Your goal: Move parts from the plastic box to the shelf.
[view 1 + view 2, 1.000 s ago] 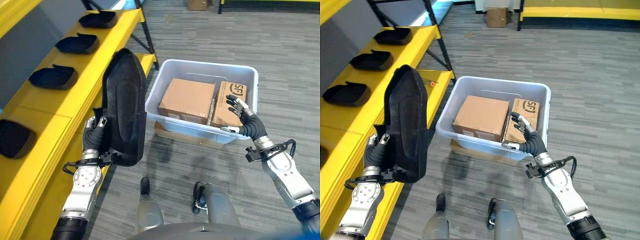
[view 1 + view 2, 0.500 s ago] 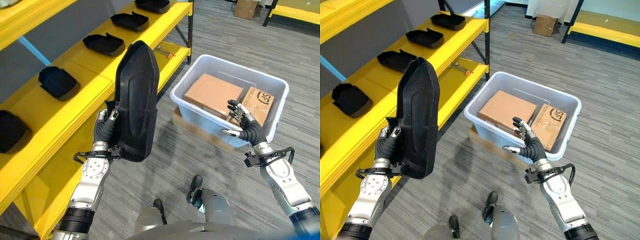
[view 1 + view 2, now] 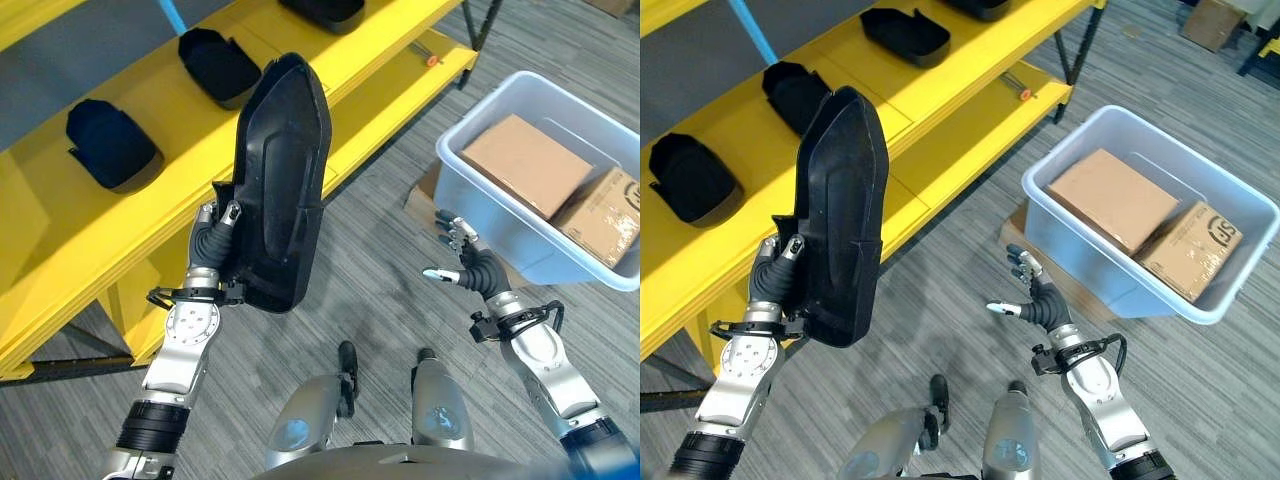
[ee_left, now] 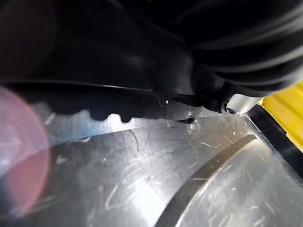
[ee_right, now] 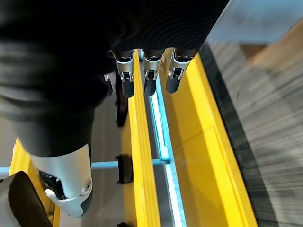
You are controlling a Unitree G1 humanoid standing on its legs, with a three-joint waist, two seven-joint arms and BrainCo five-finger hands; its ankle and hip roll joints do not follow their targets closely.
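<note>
A long black moulded part point(image 3: 284, 180) stands upright in my left hand point(image 3: 212, 248), whose fingers are curled round its lower edge, in front of the yellow shelf point(image 3: 140, 215). The same black part point(image 3: 841, 215) reaches up over the shelf's front lip. The grey plastic box point(image 3: 520, 215) sits on a cardboard box to the right with two cardboard boxes point(image 3: 525, 162) inside. My right hand point(image 3: 462, 266) hovers open over the floor just left of the box, holding nothing; its straight fingers point(image 5: 147, 75) show in the right wrist view.
Several black parts point(image 3: 110, 143) lie spaced along the yellow shelf. A lower yellow shelf board point(image 3: 970, 130) runs toward the box, with a small orange-tipped tool point(image 3: 1018, 91) on it. Grey carpet floor point(image 3: 370, 300) lies between shelf and box.
The whole view has swung left toward the shelf, so the box now sits further right. The black part stays in my left hand. My right hand is now off the box's rim.
</note>
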